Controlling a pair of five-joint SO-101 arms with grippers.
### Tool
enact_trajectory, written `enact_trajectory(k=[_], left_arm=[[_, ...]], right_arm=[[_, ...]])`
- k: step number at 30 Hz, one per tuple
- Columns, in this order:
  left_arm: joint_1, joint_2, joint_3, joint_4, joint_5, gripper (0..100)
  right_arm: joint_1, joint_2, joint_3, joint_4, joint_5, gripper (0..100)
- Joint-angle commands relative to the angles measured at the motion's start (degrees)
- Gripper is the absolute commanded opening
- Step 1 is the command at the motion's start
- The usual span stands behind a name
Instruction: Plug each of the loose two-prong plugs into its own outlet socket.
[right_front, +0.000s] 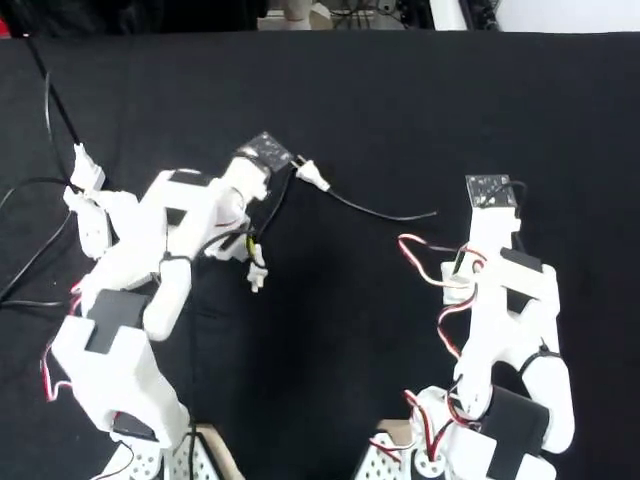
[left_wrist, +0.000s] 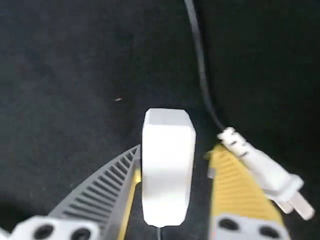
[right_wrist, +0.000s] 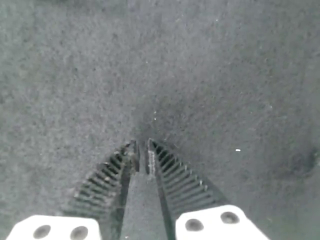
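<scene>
A white block-shaped socket piece (left_wrist: 167, 165) stands between the fingers of my left gripper (left_wrist: 176, 150). The grey finger (left_wrist: 112, 182) is against it, while a dark gap separates it from the yellow finger (left_wrist: 232, 185), so the gripper is open. A white two-prong plug (left_wrist: 265, 172) on a black cable (left_wrist: 200, 60) lies just outside the yellow finger, and appears as the plug (right_front: 312, 176) beside the left arm's tip (right_front: 265, 160). My right gripper (right_wrist: 142, 146) is shut with nothing in it, pointing down at the bare black cloth at mid right (right_front: 490, 195).
Another plug's black cable (right_front: 385, 213) trails to the right across the cloth. A small white piece (right_front: 257, 272) lies beside the left arm. Another white piece with black cables (right_front: 88, 170) sits at the far left. The far half of the table (right_front: 400, 90) is open cloth.
</scene>
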Motion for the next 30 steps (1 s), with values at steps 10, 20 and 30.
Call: enact_trajectory(k=[10,20,30], left_arm=[[-3.38,-0.70,-4.26,9.76,-2.20,3],[-3.82,-18.99,-3.74,23.65,6.15,3],[0.75,-34.46,6.73,31.65,10.64,3]], right_arm=[[-0.88,-0.13,-0.13,-0.70,0.44,2.8],[-0.97,-0.13,-0.13,-0.70,0.44,2.8],[-0.88,-0.13,-0.13,-0.53,0.44,2.8]])
